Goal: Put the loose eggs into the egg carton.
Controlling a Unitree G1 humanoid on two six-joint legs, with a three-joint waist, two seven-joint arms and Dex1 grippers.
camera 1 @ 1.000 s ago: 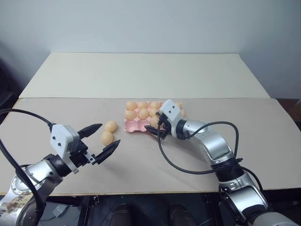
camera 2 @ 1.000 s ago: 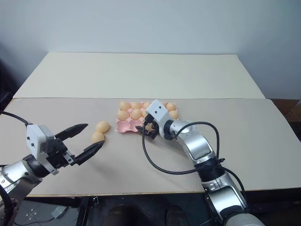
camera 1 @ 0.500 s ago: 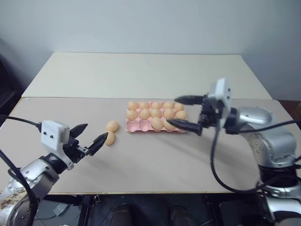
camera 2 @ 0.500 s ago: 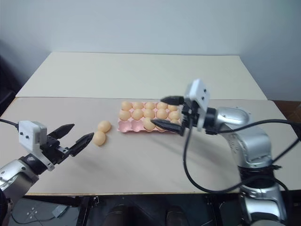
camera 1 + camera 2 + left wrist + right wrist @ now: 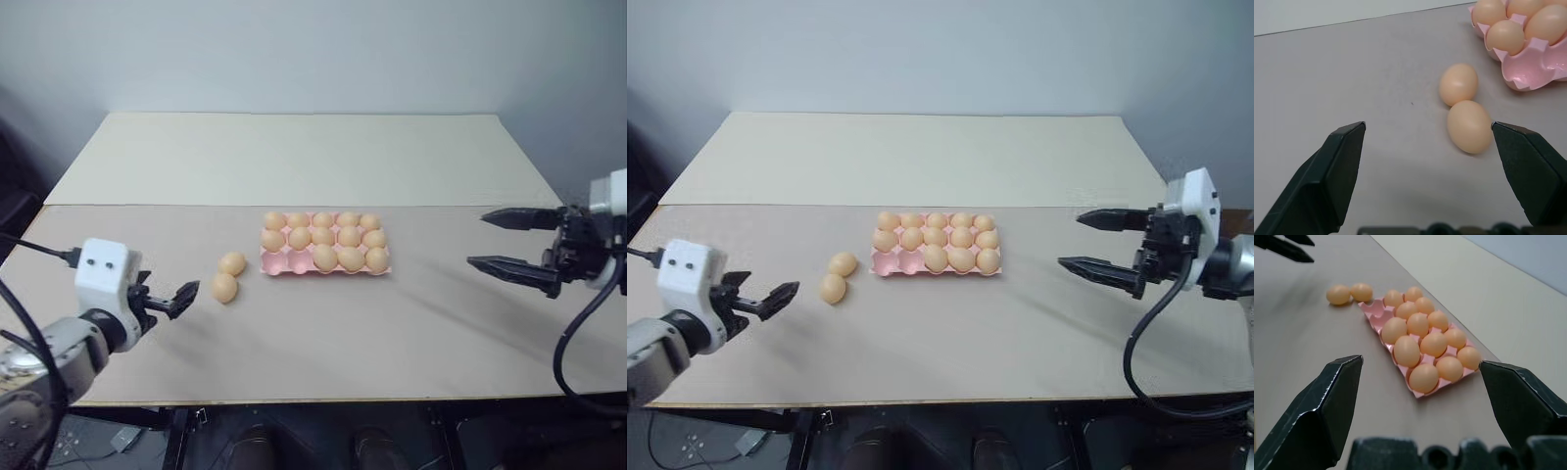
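The pink egg carton point(image 5: 279, 263) lies at the table's middle with several eggs in it; the two cups at its front left are bare. Two loose eggs point(image 5: 232, 262) point(image 5: 224, 288) lie touching each other just left of the carton. My left gripper point(image 5: 178, 297) hovers open near the table's left front, pointing at the nearer loose egg point(image 5: 1469, 126), a short gap away. Open and holding nothing, my right gripper point(image 5: 479, 240) hangs above the table well to the right of the carton, facing it.
A second, lighter table point(image 5: 294, 157) adjoins the work table along its far edge. The right wrist view shows the carton point(image 5: 1371, 313) with the left gripper's fingers point(image 5: 1288, 248) beyond the loose eggs.
My right gripper has drawn away from the carton's front row, rising and swinging far right. The left gripper has drifted left and turned to point more steeply down toward the loose eggs.
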